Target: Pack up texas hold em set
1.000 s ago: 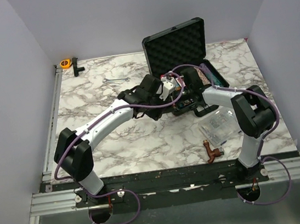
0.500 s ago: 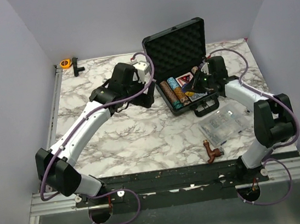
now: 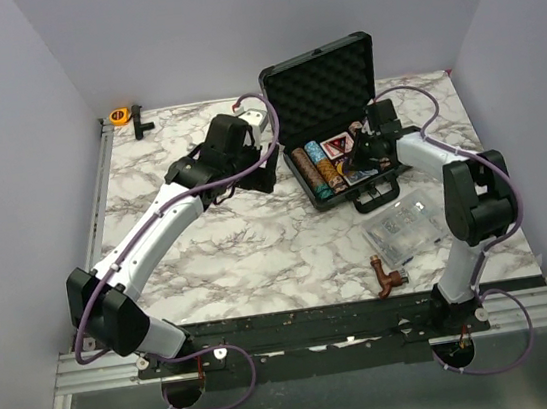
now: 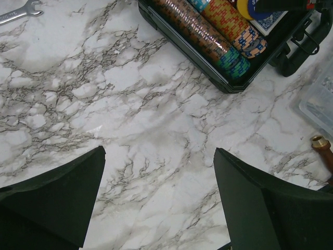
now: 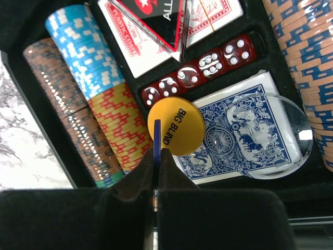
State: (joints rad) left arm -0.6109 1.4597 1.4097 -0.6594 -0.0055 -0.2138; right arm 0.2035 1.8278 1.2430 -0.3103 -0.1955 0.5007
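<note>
The black briefcase lies open at the back right, its foam-lined lid upright. Its tray holds rows of striped poker chips, a red deck, a blue deck, red dice, a yellow "BIG BLIND" disc and a clear disc. My right gripper hangs over the tray, shut on a thin blue disc held edge-on beside the yellow one. My left gripper stands open and empty over bare marble, left of the case corner.
A clear compartment box and a brown pipe fitting lie near the front right. A wrench lies left of the case. An orange tape measure and a black part sit at the back left corner.
My left gripper has drawn back from the case to the left and opened. The right arm has swung outward, its gripper staying over the tray.
</note>
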